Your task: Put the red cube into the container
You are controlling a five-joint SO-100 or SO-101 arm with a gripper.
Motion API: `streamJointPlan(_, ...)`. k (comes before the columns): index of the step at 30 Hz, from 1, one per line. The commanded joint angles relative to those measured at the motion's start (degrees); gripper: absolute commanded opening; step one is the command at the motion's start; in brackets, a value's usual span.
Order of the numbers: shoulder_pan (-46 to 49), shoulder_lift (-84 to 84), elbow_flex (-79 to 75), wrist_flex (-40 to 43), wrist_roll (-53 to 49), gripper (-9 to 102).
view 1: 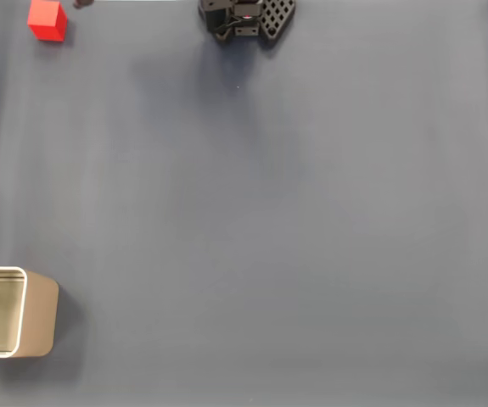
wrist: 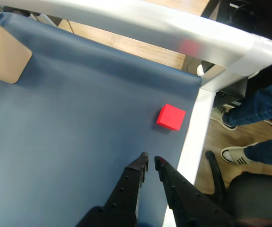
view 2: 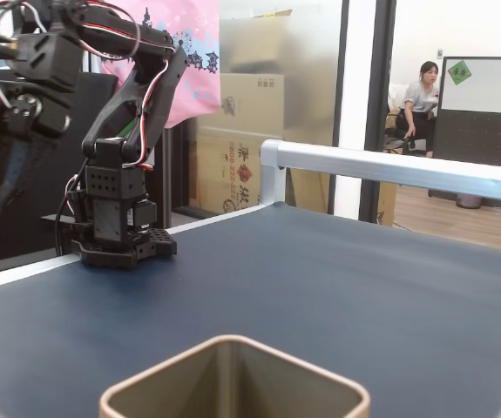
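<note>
A blue-grey table (view 1: 269, 220) with a white frame is carrying everything. The red cube (wrist: 171, 117) is sitting near its edge, by a corner (the container (view 1: 23, 314) is lying well apart, along another edge). The gripper (wrist: 150, 163) is hovering short of the cube, fingertips nearly together. The cube looks light, rigid and matte: pinching two opposite flat faces should work.

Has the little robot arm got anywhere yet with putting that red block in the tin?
Nothing looks done yet. The red cube sits untouched on the blue mat, near its edge. In the wrist view the gripper is above the mat just short of the cube, fingers nearly together and holding nothing. Still left: grasping the cube and carrying it across to the empty beige container.
</note>
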Motion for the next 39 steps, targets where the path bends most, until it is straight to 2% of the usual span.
streamJointPlan(1,2.64,-2.29,-3.69,-2.9,-0.7,1)
streamJointPlan(7,4.22,-9.23,-5.89,-10.02,0.44,6)
streamJointPlan(25,10.2,-21.97,-10.2,-11.51,2.9,34)
streamJointPlan(32,14.15,-26.81,-12.83,-13.97,1.85,37)
streamJointPlan(39,13.97,-31.9,-12.48,-17.93,2.9,37)
